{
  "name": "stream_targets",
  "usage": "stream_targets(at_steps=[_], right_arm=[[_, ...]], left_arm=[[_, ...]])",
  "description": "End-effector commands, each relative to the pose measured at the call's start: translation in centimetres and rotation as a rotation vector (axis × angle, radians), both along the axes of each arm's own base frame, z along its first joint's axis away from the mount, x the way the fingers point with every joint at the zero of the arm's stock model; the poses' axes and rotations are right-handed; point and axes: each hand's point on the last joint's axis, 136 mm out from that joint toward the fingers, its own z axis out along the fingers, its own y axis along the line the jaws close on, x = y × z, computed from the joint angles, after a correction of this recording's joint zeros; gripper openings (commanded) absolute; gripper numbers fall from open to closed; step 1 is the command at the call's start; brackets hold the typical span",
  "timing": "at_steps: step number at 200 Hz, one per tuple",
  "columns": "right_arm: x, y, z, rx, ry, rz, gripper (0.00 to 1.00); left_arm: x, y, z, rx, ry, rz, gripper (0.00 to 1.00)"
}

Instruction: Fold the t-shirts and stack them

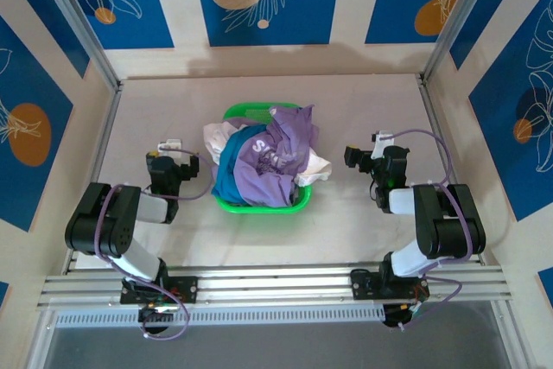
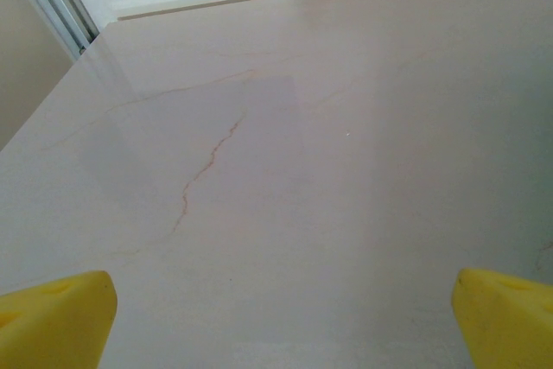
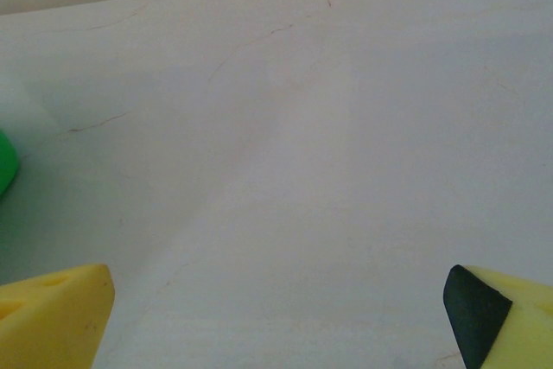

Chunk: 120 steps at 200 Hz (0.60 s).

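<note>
Flanking the basket [image 1: 259, 207], left gripper [image 2: 281, 321] and right gripper [image 3: 276, 315] gape over bare table [image 1: 371, 110].

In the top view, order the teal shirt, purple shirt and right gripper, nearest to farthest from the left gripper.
1. Teal shirt, left side of the basket.
2. Purple shirt, centre, on top.
3. Right gripper, beyond the basket's right side.

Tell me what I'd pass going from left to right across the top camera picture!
The left pincer → green basket, heaped with t-shirts → right pincer.
</note>
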Motion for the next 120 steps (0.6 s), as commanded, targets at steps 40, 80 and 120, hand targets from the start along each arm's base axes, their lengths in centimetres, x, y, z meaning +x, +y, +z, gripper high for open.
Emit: stream_targets(at_steps=[40, 80, 120], right_arm=[[0.6, -0.1, 0.9, -0.022, -0.037, -0.005, 0.99], [0.6, -0.1, 0.9, -0.021, -0.035, -0.006, 0.99], [-0.7, -1.4, 3.9, -0.025, -0.019, -0.067, 0.99]], left_arm=[[0.4, 0.0, 1.0, -0.021, -0.033, -0.001, 0.99], [0.5, 0.1, 0.9, -0.034, -0.028, -0.007, 0.99], [0.0, 0.6, 2.6, -0.019, -0.056, 0.03, 0.99]])
